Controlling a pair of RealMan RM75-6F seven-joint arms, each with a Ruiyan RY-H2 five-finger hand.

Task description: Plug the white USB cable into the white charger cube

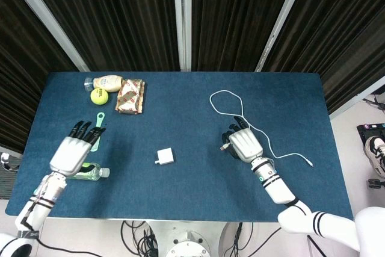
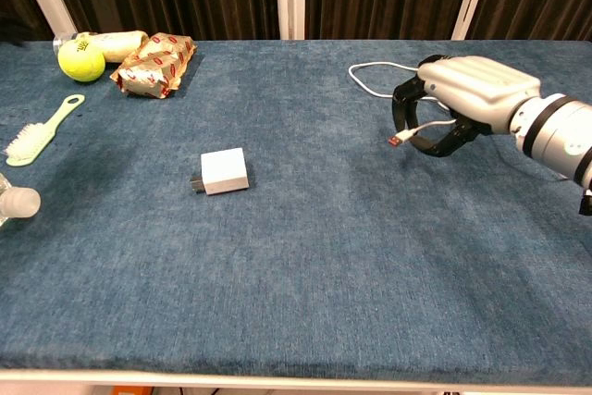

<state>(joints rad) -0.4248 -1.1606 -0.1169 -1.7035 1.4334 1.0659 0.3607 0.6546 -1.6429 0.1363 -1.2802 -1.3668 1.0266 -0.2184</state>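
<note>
Right hand (image 2: 462,99) pinches USB cable (image 2: 421,129) (left hand (image 1: 73,151) spread) near charger cube (image 2: 225,170)

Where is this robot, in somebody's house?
Probably not: it looks like a robot test lab. A table covered in blue cloth stands before dark curtains, loose wires hang beneath, and a robot hand grips a USB cable.

We record two arms of matching finish. The right hand (image 2: 458,104) carries a smooth silver-white shell over its back, with black fingers (image 2: 404,110) beneath. Its wrist is a pale metallic cylinder ringed by dark bands, and in the head view a small teal mark sits at that wrist. The right forearm is white with black rings near the elbow. The left hand (image 1: 74,150) shows the same silver-white back and black fingers (image 1: 88,130); its forearm is white with thin coloured markings.
</note>
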